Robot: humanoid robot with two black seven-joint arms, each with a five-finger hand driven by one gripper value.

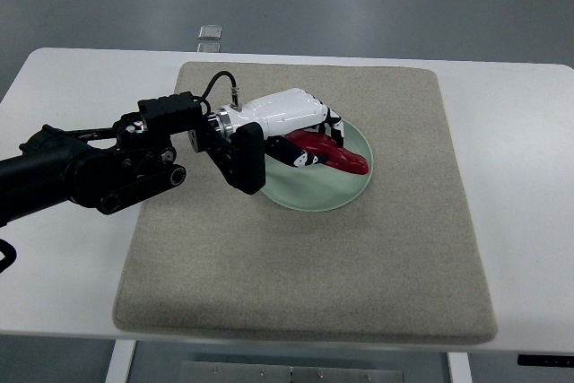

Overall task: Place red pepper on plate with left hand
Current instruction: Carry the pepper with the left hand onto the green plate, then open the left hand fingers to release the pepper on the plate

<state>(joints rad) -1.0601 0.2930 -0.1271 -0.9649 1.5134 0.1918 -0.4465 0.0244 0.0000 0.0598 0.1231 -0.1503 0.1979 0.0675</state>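
Note:
A pale green plate [345, 193] lies on the beige mat, just right of centre. The red pepper [334, 153] is long and glossy, stretched over the plate's upper half. My left hand [314, 139] reaches in from the left over the plate, its white shell above the pepper and its fingers curled around the pepper's left end. The pepper's tip points right, toward the plate's rim. Whether the pepper rests on the plate or hangs just above it is unclear. The right arm is out of view.
A beige mat [377, 275] covers most of the white table [529, 132]. The black forearm [99, 168] crosses the mat's left edge. A small clear object [211, 33] sits at the table's far edge.

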